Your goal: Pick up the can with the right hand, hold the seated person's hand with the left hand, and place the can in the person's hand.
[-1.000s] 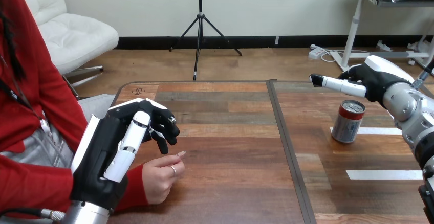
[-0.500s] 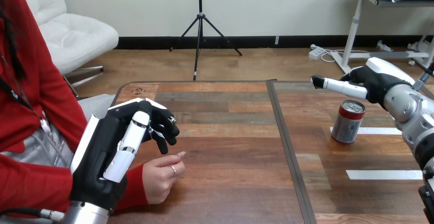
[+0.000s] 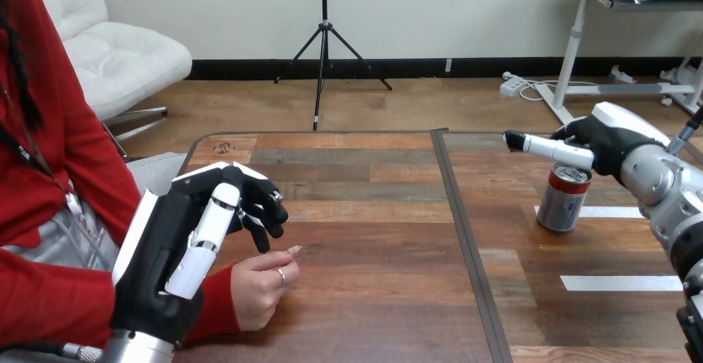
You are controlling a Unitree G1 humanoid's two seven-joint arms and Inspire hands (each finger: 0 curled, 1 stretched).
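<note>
The step in hand was the first one, the pick-up of the can (image 3: 564, 199), and it was not yet done. The can stood upright on the right half of the surface (image 3: 373, 239), at the left end of a white tape strip (image 3: 613, 211), and nothing gripped it. The right robot hand (image 3: 609, 137) hung just above and behind it; this robot hand was wide, stretched out toward the view's left, with its tip out past the can's top, and I could not tell if the hand touched the top.

The left robot hand (image 3: 178, 243) hovered over the left side of the surface, with loosely bent fingers that held nothing. The person's hand (image 3: 261, 287) lay just beside and under it, resting on the surface in a loose fist; the two seemed apart.

In my judgement, the next move called for the right robot hand to come down beside the can, so that thumb and fingers stand on both sides of its wall, and then to close. The can looked light, so a push from above or from one side could tip it
</note>
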